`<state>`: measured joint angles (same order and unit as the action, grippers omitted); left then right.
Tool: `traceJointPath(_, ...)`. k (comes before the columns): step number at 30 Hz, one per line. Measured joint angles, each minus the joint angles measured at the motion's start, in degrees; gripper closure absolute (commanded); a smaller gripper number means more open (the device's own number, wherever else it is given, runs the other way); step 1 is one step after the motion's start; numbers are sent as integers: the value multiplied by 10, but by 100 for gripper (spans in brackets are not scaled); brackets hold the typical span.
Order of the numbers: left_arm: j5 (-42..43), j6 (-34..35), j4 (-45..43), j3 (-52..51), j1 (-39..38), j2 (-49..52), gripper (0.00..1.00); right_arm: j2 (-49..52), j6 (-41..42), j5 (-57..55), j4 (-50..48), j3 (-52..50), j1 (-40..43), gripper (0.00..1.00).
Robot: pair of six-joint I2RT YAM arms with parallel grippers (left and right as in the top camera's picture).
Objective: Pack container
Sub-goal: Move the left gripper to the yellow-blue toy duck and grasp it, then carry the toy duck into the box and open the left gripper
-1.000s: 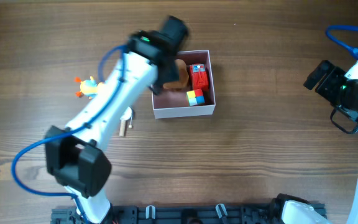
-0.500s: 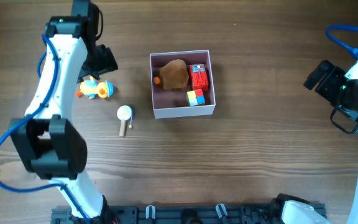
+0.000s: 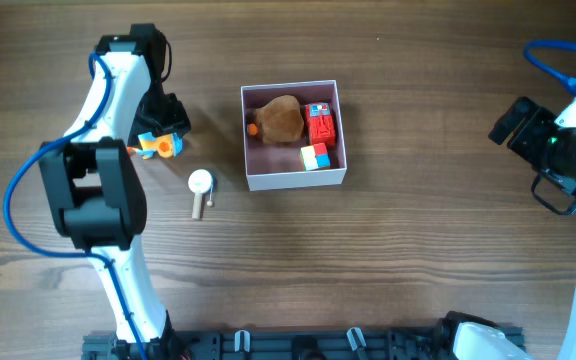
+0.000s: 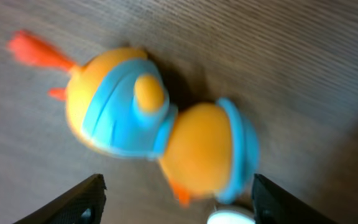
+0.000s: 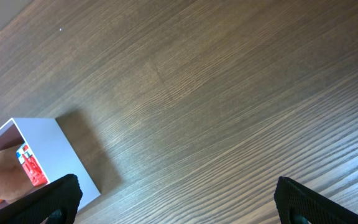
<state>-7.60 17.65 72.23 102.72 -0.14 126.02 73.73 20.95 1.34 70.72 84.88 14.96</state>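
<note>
The white-walled container point(image 3: 295, 178) with a dusty-pink inside stands at the middle back of the table. It holds a brown plush toy point(image 3: 281, 119), a red toy point(image 3: 321, 126) and a small coloured cube point(image 3: 314, 157). It also shows in the right wrist view point(image 5: 42, 143). An orange and blue duck toy point(image 3: 158, 146) lies left of it and fills the left wrist view point(image 4: 160, 134). My left gripper point(image 4: 176, 205) is open right above the duck, fingers either side. My right gripper point(image 5: 176, 199) is open and empty at the far right.
A small white-headed wooden peg point(image 3: 200, 190) lies just below the duck, left of the container. The right arm point(image 3: 558, 140) sits at the table's right edge.
My left arm swung away from the container to the left and has come down over the duck. The right arm has not moved.
</note>
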Motion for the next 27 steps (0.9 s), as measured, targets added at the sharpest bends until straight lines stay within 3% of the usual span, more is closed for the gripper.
traceJointPath(4,4,-2,-27,0,0,16,33,0,0,0,0,0,0,0)
traceJointPath(10,9,-8,-37,1,-2,25,66,0,0,0,0,0,0,0)
traceJointPath(13,9,-8,-37,1,-3,30,75,0,0,0,0,0,0,0)
traceJointPath(16,8,-7,-37,2,-3,30,95,0,0,0,3,0,0,0)
traceJointPath(27,6,-9,-6,4,-3,30,96,0,0,0,9,0,0,0)
